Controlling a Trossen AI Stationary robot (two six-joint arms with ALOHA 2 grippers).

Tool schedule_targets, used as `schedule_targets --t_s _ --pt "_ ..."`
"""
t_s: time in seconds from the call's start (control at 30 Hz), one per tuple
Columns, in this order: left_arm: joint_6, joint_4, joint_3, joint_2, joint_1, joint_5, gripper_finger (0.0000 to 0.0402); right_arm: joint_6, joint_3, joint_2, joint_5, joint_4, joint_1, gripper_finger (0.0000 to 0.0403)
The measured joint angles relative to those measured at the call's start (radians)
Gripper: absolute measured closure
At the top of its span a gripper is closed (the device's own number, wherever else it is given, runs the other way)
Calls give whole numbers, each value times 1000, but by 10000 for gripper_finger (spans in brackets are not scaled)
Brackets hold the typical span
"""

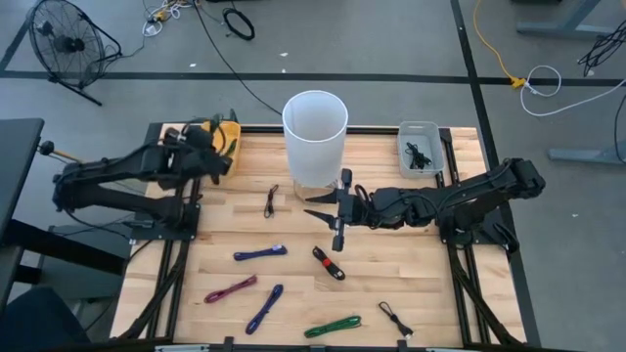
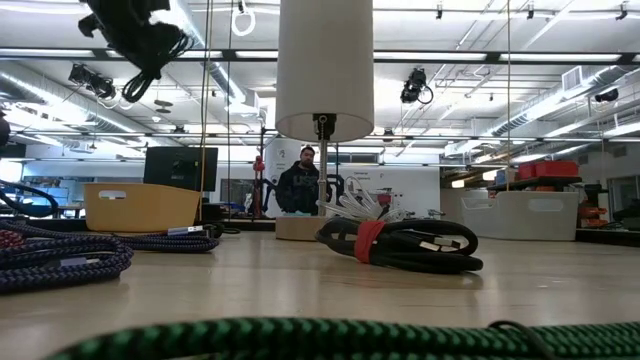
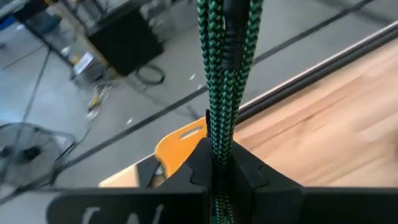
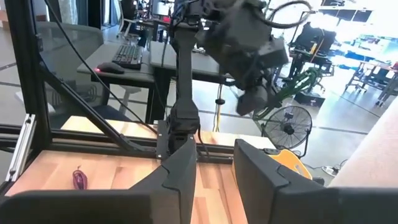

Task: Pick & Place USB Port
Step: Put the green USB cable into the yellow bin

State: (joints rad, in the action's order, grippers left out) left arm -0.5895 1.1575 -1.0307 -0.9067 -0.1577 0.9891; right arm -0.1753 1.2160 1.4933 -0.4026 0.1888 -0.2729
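Note:
My left gripper (image 3: 219, 160) is shut on a green-and-black braided cable (image 3: 225, 56). It hovers over the table's far left corner (image 1: 217, 156), beside the yellow bin (image 1: 228, 130). In the low view the left gripper (image 2: 130, 25) is high up, with dark cable loops (image 2: 152, 68) hanging under it. My right gripper (image 1: 331, 217) stands open with nothing between its fingers (image 4: 180, 168), held level just in front of the tall white cylinder (image 1: 315, 137). Several other bundled cables lie on the wooden table. My left gripper pinches the bundled strands of the green-and-black cable (image 3: 217, 146) between its two fingers. The strands run out side by side past the fingertips. The cable is lifted clear of the table, with its loops (image 2: 152, 68) hanging below the gripper.
On the table lie a black cable (image 1: 271, 200), a blue one (image 1: 259, 253), a red-banded black one (image 1: 328, 264), a magenta one (image 1: 230, 289), another blue (image 1: 264, 308), a green (image 1: 333, 326) and a small black (image 1: 394, 318). A clear bin (image 1: 421, 149) of cables stands far right.

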Motion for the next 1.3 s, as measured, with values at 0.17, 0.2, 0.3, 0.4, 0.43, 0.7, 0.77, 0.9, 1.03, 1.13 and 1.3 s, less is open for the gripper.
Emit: schedule_targets --t_s 0.17,0.2,0.3,0.4,0.43,0.7,0.77,0.9,1.03,1.13,1.3 --pt "173 -151 89 -1 -190 -137 379 0 0 0 0 -23 0 293" --pt "208 -193 113 -1 -233 -180 379 0 0 0 0 -27 0 293" --pt "299 -323 179 -5 -363 -280 379 0 0 0 0 -33 0 293" --pt "341 -416 217 -11 -497 -379 379 1 0 0 0 -42 0 293" --pt "360 -435 226 -14 -542 -412 379 1 0 0 0 -45 0 293" --pt "416 -516 253 -90 -699 -538 379 1 0 0 0 -72 0 293" --pt "405 -524 255 -115 -692 -532 379 1 0 0 1 -74 0 293" --pt "389 -546 251 -181 -705 -537 379 13 1 -1 2 -84 0 293" --pt "365 -568 248 -266 -702 -489 379 29 1 -1 3 -96 -2 293" --pt "361 -576 254 -333 -735 -520 379 36 1 -1 3 -104 -2 293" --pt "302 -559 201 -428 -756 -478 379 42 1 -1 12 -127 -3 293"
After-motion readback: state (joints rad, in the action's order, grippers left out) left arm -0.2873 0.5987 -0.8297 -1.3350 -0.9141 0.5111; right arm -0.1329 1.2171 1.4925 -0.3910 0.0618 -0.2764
